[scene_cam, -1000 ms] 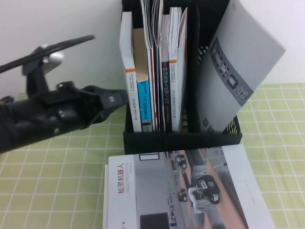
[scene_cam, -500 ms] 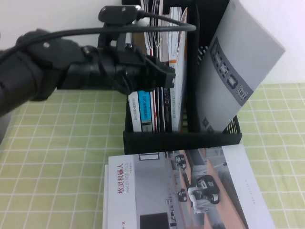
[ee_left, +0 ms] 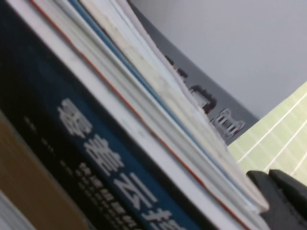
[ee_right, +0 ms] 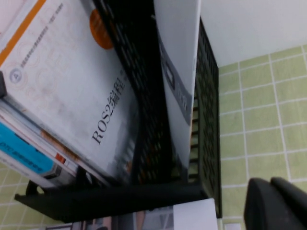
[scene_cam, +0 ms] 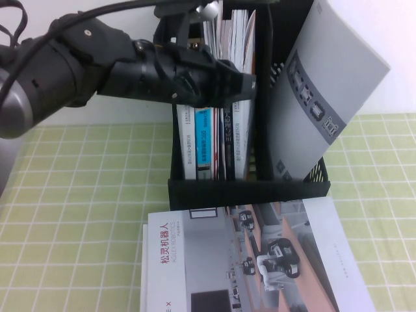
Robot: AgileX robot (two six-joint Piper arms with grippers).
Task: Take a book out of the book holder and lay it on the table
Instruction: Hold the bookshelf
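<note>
Row of smaller upright books [scene_cam: 214, 140] stood spine-out, white, blue and dark spines seen. White "ROS2" book with orange stripe [ee_right: 72, 91] leant at row's end. Robot-photo cover book [scene_cam: 260, 260] laid flat in foreground.

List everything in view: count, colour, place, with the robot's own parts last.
book: one, grey back, leaning in the holder's right compartment.
upright books: several, white, blue and dark spines, left compartment.
flat book: one, white and grey cover, on the table before the holder.
holder: one, black, table's far middle.
table: pale green check.
left gripper: black, at the upright books' tops.
right gripper: black, shut, near the holder's right side.
</note>
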